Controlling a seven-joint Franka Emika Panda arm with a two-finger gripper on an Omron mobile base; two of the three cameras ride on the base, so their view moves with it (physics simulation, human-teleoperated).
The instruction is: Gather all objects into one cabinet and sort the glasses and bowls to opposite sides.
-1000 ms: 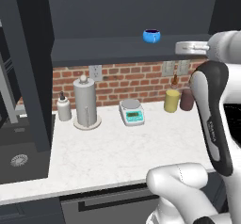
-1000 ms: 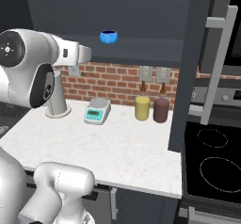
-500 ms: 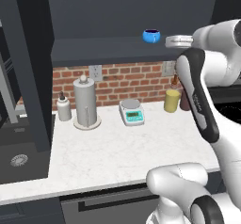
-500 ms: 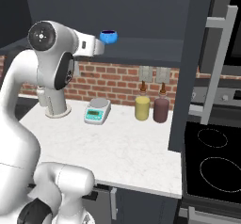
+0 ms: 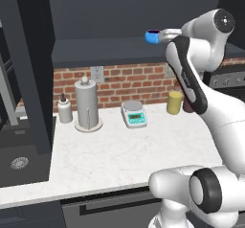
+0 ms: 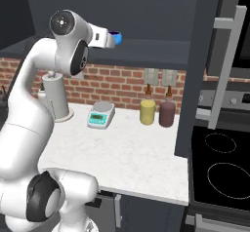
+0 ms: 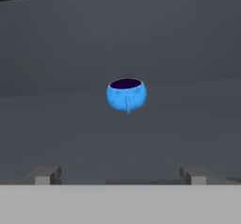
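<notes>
The small bowl (image 7: 126, 95) sits on the cabinet (image 5: 95, 50) shelf, ahead of the gripper (image 7: 120, 175).

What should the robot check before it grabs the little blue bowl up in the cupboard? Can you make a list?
1. Pincer open: ok, its tips stand wide apart.
2. Blue bowl lined up between the tips: ok, it sits centred in the hand view.
3. Bowl upright on the cabinet shelf: ok, dark inside faces up.
4. Pincer close enough to close: not ok, the bowl is still ahead of the tips.
5. Nothing beside the bowl in the way: ok.
6. Cabinet door open: ok.
</notes>
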